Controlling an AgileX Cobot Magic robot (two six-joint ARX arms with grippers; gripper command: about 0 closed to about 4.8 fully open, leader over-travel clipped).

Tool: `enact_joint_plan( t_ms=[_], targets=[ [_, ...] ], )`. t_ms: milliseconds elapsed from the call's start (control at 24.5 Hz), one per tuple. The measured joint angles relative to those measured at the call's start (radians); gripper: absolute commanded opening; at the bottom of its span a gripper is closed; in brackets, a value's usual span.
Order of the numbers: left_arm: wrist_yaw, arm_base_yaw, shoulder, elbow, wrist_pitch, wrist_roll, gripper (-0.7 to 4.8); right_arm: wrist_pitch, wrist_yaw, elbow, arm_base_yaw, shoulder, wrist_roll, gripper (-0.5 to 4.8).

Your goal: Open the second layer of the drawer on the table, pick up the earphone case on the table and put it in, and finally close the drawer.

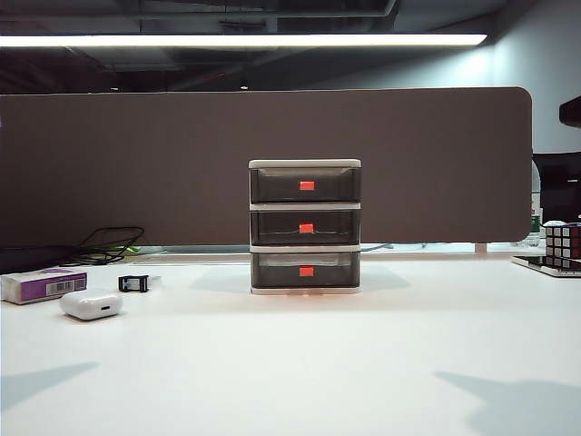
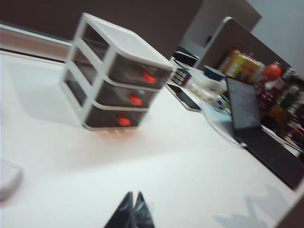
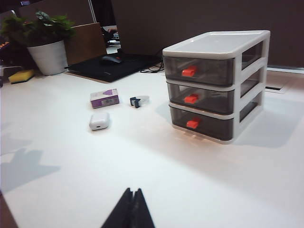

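While the drawer (image 1: 305, 227) sits closed, left end effector (image 2: 132, 205) and right end effector (image 3: 132, 202) hover pinched narrow above the tabletop (image 1: 300, 363), holding nothing

Broad white flat table (image 1: 300, 363). Carried on it: white-framed three-tier plastic drawer (image 1: 305, 227), glossy white pebble-shaped earphone case (image 1: 91, 304), white-and-purple rectangular box (image 1: 44, 285), small black clip (image 1: 133, 283), multicoloured puzzle cube (image 1: 563, 242).

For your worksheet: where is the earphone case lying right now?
In the exterior view the earphone case lies on the table's left side, just in front of the white-and-purple box, left of the drawer.
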Motion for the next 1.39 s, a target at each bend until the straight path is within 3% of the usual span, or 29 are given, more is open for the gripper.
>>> enact_joint_plan(
  t_ms=[163,245,367,489,571,611,693,774,897,1019,1182,1386],
  targets=[
    [-0.037,-0.138,0.0,0.0,-0.074,0.069,-0.04,0.002,-0.013,0.0,0.007,0.0,0.05,-0.02],
    [-0.142,-0.243,0.0,0.0,-0.085,0.116,0.01,0.009,-0.012,0.0,0.019,0.0,0.053,-0.03],
    [-0.332,-0.393,0.005,0.0,-0.085,0.151,0.83,0.046,0.026,0.0,0.058,0.0,0.055,-0.03],
    [-0.404,-0.426,0.048,0.0,-0.067,0.153,1.85,0.088,0.085,0.014,0.106,0.001,0.057,-0.03],
    [-0.419,-0.425,0.1,0.0,-0.026,0.128,1.96,0.095,0.164,0.063,0.148,0.018,0.057,-0.03],
    [-0.42,-0.425,0.143,0.0,0.027,0.117,2.14,0.1,0.195,0.084,0.168,0.035,0.057,-0.03],
    [-0.42,-0.425,0.226,0.0,0.148,0.108,3.12,0.1,0.242,0.117,0.2,0.093,0.057,-0.03],
    [-0.421,-0.425,0.335,0.001,0.268,0.109,3.5,0.098,0.274,0.151,0.218,0.174,0.054,-0.03],
    [-0.422,-0.425,0.531,0.002,0.46,0.083,3.52,0.098,0.298,0.209,0.216,0.312,0.053,-0.03],
    [-0.463,-0.425,0.818,0.005,0.752,-0.044,3.52,0.135,0.298,0.324,0.216,0.492,0.053,-0.03],
    [-0.451,-0.424,1.175,0.096,1.009,-0.21,3.51,0.202,0.297,0.478,0.217,0.736,0.052,-0.03],
    [-0.442,-0.424,1.434,0.182,1.257,-0.318,3.5,0.225,0.294,0.596,0.215,0.922,0.034,-0.03]
  ],
)
